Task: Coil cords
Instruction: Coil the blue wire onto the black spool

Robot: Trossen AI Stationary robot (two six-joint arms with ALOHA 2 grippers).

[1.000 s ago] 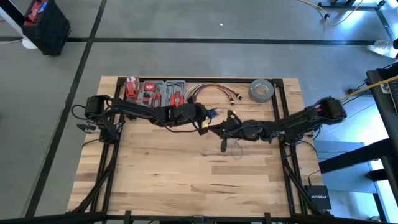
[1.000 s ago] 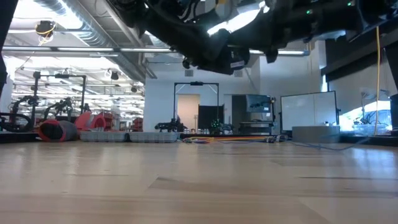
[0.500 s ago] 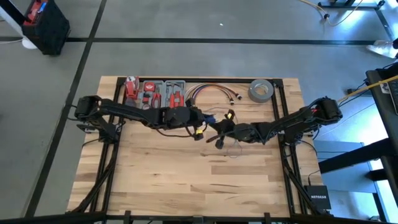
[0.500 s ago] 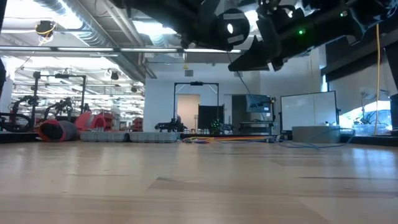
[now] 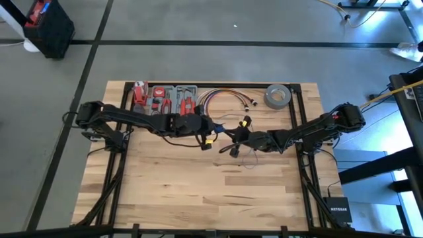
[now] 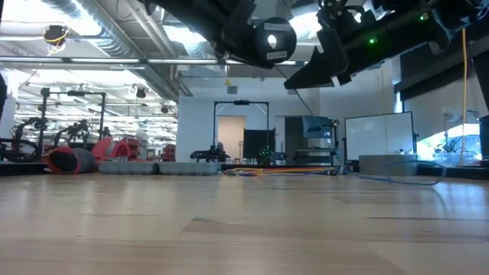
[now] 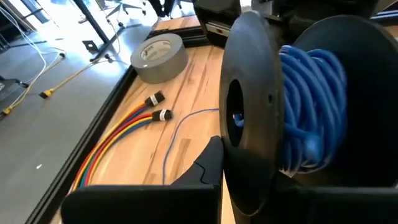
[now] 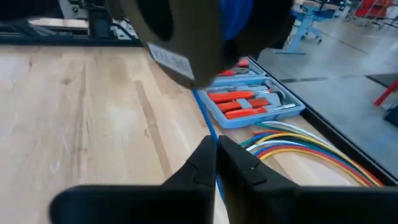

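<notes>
- Winding step: left gripper [image 5: 213,140], jaws pressed shut, holds black spool [image 7: 249,124] of blue cord [image 7: 308,106] above worktop [image 5: 198,192].
- Right gripper [image 8: 217,163], jaws nearly closed, pinches cord's trailing end.
- Next: feed slack evenly.

We find the near half of the pale wooden table [image 5: 198,192] bare. Along the far edge stand the grey tray of red-handled tools [image 5: 165,98], the fanned bundle of coloured cables with plug ends [image 5: 225,98] and the grey tape roll [image 5: 277,96]. A thin blue wire [image 7: 177,134] trails across the boards just beside the cables.
</notes>
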